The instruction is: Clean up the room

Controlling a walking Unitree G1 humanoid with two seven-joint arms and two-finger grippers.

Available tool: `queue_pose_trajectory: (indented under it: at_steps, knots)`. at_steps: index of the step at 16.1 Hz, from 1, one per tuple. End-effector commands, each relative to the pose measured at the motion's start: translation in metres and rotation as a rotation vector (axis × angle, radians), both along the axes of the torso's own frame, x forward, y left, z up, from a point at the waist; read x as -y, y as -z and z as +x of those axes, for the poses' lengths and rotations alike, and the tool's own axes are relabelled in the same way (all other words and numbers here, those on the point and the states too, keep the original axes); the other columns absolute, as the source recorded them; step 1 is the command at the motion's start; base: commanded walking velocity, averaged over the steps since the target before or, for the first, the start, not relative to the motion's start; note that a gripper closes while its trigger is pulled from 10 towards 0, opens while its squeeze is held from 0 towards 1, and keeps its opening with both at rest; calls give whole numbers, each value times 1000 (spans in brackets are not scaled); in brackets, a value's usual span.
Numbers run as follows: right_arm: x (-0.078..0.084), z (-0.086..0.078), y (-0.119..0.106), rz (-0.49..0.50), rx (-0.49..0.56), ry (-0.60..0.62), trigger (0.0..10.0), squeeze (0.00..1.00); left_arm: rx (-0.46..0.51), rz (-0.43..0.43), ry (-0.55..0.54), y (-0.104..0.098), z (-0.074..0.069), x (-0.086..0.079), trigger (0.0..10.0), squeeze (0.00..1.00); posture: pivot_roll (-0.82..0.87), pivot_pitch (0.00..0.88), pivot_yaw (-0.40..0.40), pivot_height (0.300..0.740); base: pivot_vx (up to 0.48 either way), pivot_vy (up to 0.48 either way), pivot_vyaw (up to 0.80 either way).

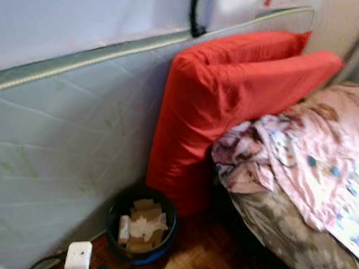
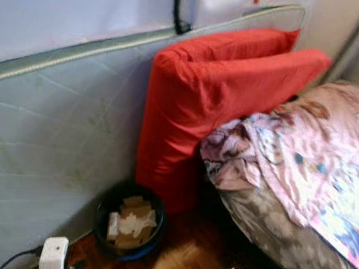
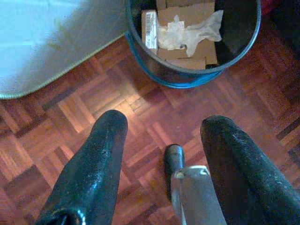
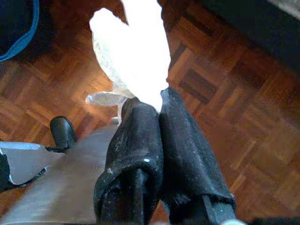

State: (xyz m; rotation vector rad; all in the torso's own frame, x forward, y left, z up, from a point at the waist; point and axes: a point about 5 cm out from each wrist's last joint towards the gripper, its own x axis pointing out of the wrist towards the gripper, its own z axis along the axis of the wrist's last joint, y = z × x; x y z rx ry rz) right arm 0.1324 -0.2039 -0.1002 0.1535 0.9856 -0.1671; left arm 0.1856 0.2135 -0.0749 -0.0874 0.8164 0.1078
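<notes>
I hold a crumpled white plastic scrap (image 4: 133, 51) pinched tight in my right gripper (image 4: 159, 101), left gripper (image 3: 161, 136) spread empty, so next I carry it to the round black waste bin (image 1: 140, 225) at eleven o'clock.

1. The floor (image 3: 93, 108) is wood parquet with a soft sheen.
2. The bin (image 3: 187, 77) looks like dark, smooth plastic; inside lie matt cardboard scraps (image 3: 187, 18) and crumpled white paper (image 3: 187, 33).
3. The right pincer (image 4: 157, 101) has rough, matt black fingers pressed on a white wad (image 4: 136, 51), possibly thin plastic or tissue.
4. The red cushions (image 1: 228, 94) are smooth cloth.
5. The mattress (image 1: 58, 142) is quilted fabric.
</notes>
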Motion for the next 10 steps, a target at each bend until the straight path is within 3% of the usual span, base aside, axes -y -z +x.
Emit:
queue_pose_trajectory:
  at_steps: [1,7,10]
  knots:
    - [4,-2,0,-10,-1,2,10000,0,-2,-2,14,0,0,3,10000,0,-24,6,11,740,0,319,0]
    - [3,-3,0,-11,-5,-1,10000,0,5,1,16,-1,2,3,10000,0,-21,0,16,740,0,314,0]
    - [3,-2,0,-13,-3,-13,10000,0,14,4,22,-2,4,2,10000,0,-22,0,17,740,0,0,0]
